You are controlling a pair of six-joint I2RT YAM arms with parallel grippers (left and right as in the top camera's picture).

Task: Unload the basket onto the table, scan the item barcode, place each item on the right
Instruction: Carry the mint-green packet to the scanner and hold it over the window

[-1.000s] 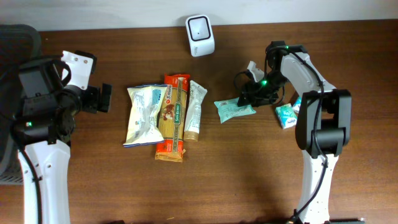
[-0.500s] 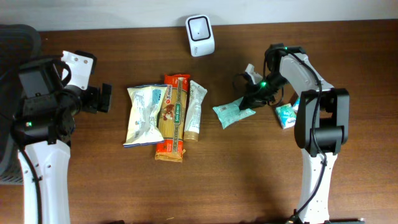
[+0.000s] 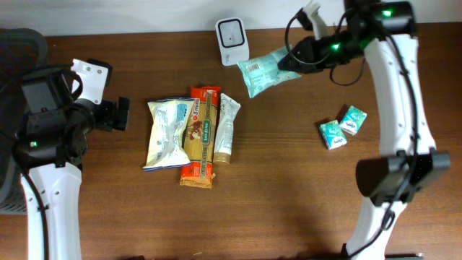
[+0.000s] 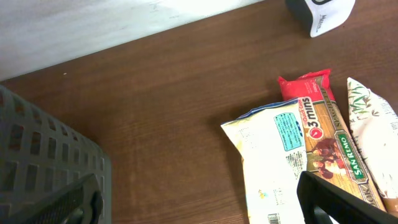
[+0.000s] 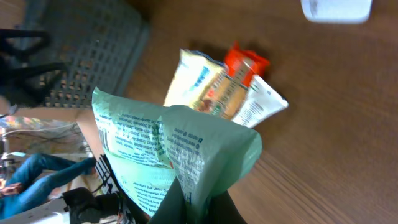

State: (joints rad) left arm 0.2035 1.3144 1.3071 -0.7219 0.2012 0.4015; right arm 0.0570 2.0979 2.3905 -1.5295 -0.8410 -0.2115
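In the middle of the table, a cream packet (image 3: 167, 132), a red pasta pack (image 3: 200, 133) and a white tube (image 3: 227, 126) lie side by side. To their left the left gripper (image 3: 119, 114) hangs with jaws wide, holding nothing. Farther back, the right gripper (image 3: 294, 59) is clamped on the green packet (image 3: 260, 72), held up just beside the white scanner (image 3: 232, 31).

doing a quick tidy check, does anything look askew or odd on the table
Nothing looks spilled or torn. The green pouch hangs tilted and creased from the right fingers beside the scanner. The red pasta pack and cream pack overlap at table centre.
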